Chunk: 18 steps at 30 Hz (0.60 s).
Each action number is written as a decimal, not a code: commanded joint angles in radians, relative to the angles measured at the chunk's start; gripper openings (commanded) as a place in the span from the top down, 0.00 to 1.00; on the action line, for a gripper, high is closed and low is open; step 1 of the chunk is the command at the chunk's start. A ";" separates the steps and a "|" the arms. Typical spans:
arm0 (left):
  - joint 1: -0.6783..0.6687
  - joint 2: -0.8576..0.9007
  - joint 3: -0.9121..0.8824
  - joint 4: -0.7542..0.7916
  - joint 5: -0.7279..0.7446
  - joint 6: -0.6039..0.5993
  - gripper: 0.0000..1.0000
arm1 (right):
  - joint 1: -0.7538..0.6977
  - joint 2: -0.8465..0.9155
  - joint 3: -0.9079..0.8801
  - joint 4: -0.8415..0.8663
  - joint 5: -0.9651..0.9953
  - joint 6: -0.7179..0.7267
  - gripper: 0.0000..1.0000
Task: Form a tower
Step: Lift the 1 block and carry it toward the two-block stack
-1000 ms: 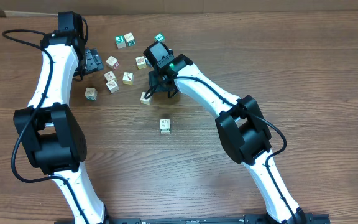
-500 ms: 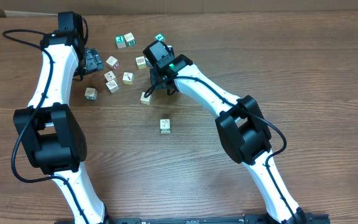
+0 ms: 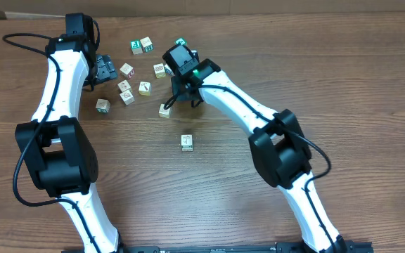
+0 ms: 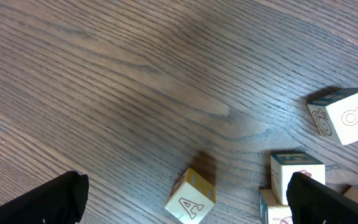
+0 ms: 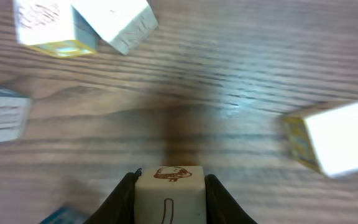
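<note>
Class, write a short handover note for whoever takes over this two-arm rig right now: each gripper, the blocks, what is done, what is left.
The left gripper is open and empty, beside the loose cubes.
The right gripper is shut on a cube with a brown print, at the right edge of the scattered group.
The tower is a short stack standing alone, nearer the arm bases; its height is hard to judge from above.
Done: stack begun, next cube gripped.
Left: carry that cube onto the tower, then probably add more loose cubes.
</note>
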 commanded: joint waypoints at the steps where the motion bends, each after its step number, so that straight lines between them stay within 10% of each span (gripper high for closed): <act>1: -0.003 0.010 0.005 -0.001 0.004 0.011 0.00 | -0.015 -0.179 0.008 -0.037 0.015 -0.005 0.76; 18: -0.003 0.010 0.005 -0.001 0.004 0.011 0.00 | -0.048 -0.527 0.008 -0.348 0.007 0.002 0.76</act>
